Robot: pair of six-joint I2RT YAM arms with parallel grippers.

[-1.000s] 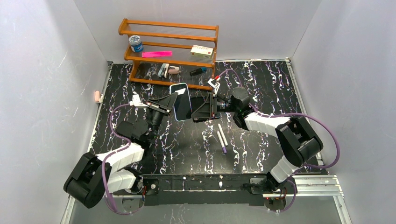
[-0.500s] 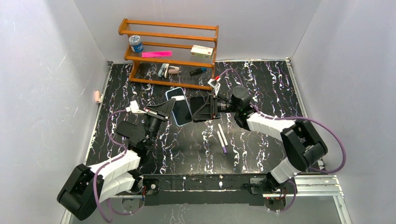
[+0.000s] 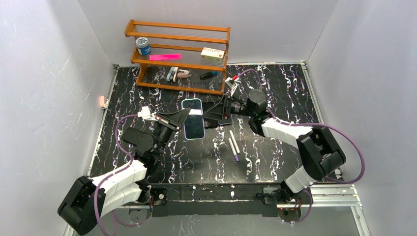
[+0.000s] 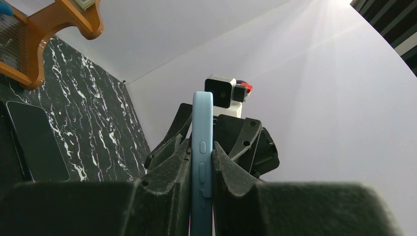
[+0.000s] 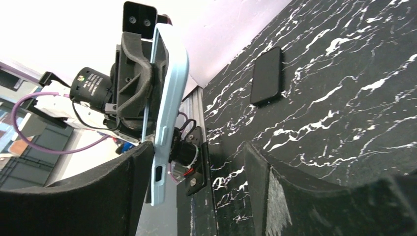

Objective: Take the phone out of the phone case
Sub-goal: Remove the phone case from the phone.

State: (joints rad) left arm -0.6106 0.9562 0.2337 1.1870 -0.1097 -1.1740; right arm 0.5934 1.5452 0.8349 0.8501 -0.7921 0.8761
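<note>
- The phone (image 5: 268, 76) is still in its case (image 4: 202, 162). A black slab is lying flat on the worktop (image 3: 275, 88), not far from the foot of the wooden shelf (image 3: 177, 54).
- The light blue case has the phone in it and is held off the worktop, with its buttoned edge facing the left wrist camera.
- The left fingers (image 4: 164, 189) pinch the case, one on each broad face.
- The right fingers (image 5: 295, 196) are spread wide and hold nothing. One of them is just beside the lower end of the case, and I cannot tell whether they touch.
- Two pens (image 3: 233, 145) lie side by side on the worktop, nearer the arm bases.
</note>
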